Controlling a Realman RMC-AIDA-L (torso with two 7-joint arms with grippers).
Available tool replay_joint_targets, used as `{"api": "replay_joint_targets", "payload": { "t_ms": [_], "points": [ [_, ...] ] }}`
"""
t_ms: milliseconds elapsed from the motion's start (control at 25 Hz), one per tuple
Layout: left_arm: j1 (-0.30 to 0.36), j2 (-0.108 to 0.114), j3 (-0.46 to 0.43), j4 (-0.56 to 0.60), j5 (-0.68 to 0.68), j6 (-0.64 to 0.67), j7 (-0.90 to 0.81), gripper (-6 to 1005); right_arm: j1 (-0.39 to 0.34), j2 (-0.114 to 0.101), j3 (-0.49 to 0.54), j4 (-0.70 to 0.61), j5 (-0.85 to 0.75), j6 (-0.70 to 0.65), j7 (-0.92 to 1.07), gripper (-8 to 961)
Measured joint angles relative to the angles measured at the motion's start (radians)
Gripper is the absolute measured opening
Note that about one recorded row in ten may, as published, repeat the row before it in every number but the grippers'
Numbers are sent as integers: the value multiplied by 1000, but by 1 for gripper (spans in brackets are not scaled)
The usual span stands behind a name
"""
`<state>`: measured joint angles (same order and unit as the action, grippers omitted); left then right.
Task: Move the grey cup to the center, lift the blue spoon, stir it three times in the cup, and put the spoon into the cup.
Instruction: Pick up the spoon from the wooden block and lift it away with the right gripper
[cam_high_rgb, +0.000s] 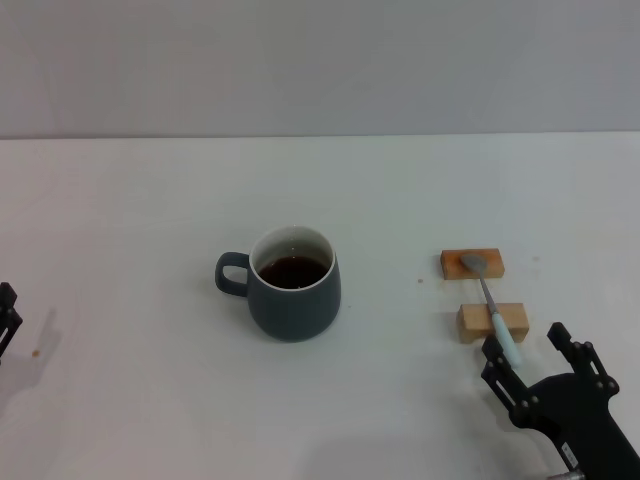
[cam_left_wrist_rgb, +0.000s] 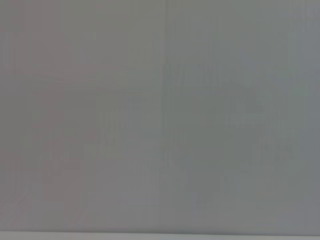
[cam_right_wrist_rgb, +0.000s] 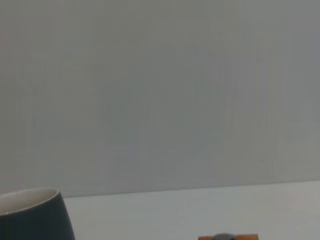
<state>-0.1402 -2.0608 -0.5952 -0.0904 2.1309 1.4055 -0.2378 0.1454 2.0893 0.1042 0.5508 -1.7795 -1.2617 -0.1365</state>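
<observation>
Blue spoon (cam_high_rgb: 492, 306) lies across two blocks (cam_high_rgb: 482, 293), handle toward the right gripper (cam_high_rgb: 528, 352), jaws wide.

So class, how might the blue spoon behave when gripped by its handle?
The blue spoon looks slim and stiff, likely light. Bridging two wooden blocks, it may pivot or slip off. The open right gripper is near its handle.

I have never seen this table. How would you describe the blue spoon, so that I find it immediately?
On the white table, look to the right of the grey cup, where two small wooden blocks lie one behind the other. The blue spoon rests across both, in front of the open right gripper. It alone is slim, with a metal bowl and a pale blue handle.
</observation>
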Motion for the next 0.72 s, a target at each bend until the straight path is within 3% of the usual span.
{"api": "replay_joint_targets", "payload": {
  "t_ms": [720],
  "points": [
    [-4, -2, 3, -3, 0, 0, 0, 859, 11, 0, 3, -16, 0, 41, 1, 828]
  ]
}}
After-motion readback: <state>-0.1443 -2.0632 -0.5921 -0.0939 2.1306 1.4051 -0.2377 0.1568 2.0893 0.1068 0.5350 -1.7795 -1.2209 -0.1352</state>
